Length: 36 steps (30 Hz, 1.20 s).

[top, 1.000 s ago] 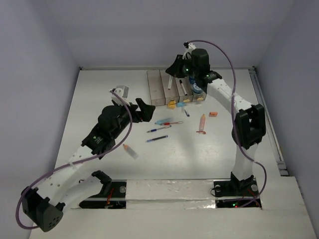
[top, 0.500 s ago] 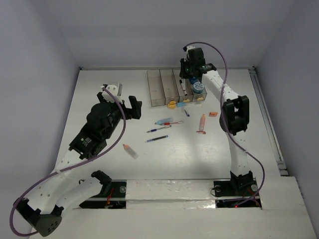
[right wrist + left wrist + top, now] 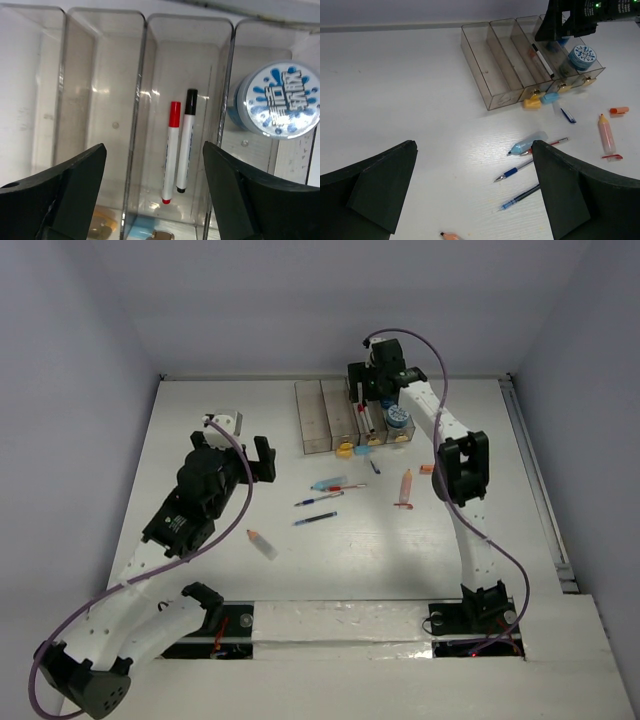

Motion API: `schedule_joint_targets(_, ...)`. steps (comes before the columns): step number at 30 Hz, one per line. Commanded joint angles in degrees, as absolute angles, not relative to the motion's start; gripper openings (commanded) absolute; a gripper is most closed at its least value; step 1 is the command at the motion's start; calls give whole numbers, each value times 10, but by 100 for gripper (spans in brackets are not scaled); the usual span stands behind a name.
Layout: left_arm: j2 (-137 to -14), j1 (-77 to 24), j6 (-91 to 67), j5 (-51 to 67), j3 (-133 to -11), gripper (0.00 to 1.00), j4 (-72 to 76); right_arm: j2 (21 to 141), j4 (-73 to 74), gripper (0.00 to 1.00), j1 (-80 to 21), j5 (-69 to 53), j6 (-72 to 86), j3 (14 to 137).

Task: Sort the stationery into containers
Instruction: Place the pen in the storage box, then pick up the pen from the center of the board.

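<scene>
The containers (image 3: 312, 420) are four clear bins in a row at the back of the table. My right gripper (image 3: 372, 390) hangs open above the third bin (image 3: 190, 60), where a red marker (image 3: 171, 150) and a black marker (image 3: 186, 140) lie side by side. A blue-white roll (image 3: 277, 97) stands in the fourth bin. My left gripper (image 3: 240, 440) is open and empty, left of the loose stationery. That stationery includes a blue stubby stick (image 3: 527, 144), a red pen (image 3: 345, 486), two blue pens (image 3: 512, 172) (image 3: 520, 197) and a pink stick (image 3: 606, 134).
A yellow eraser (image 3: 344, 451) and a blue one (image 3: 361, 450) lie at the bins' front. An orange cap (image 3: 427, 469) and a short blue piece (image 3: 375, 467) lie nearby. Another stick (image 3: 262, 543) rests near my left arm. A rail (image 3: 540, 490) runs along the table's right edge.
The right gripper has opened above the third bin, with two markers now lying below it. My left arm has drawn back to the left, away from the pens.
</scene>
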<state>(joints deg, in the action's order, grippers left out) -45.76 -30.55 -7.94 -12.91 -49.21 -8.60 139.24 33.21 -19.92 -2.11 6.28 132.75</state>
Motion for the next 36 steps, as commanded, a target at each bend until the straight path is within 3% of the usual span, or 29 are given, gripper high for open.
schedule_joint_targets(1,-443,-295,-76,-121,-491,99,-62,1358,316,85,-202,-49,62,1361)
schedule_joint_targets(6,-433,-278,-83,-125,-490,99,-59,1225,237,86,-237,-115,68,1178)
schedule_joint_targets(9,-432,-260,-96,-157,-490,99,-68,1144,183,92,-278,-107,74,1084)
schedule_joint_targets(10,-429,-260,-102,-173,-491,99,-72,1127,161,100,-310,-105,75,1026)
schedule_joint_targets(18,-354,-200,-132,-265,-489,99,-74,1006,85,99,-467,-98,92,813)
schedule_joint_targets(20,-338,-176,-137,-264,-482,99,-65,996,90,91,-517,-86,97,790)
schedule_joint_targets(24,-324,-164,-150,-249,-476,99,-62,1019,129,83,-593,-34,115,805)
schedule_joint_targets(36,-318,-159,-160,-217,-475,99,-65,1223,237,77,-688,61,131,975)
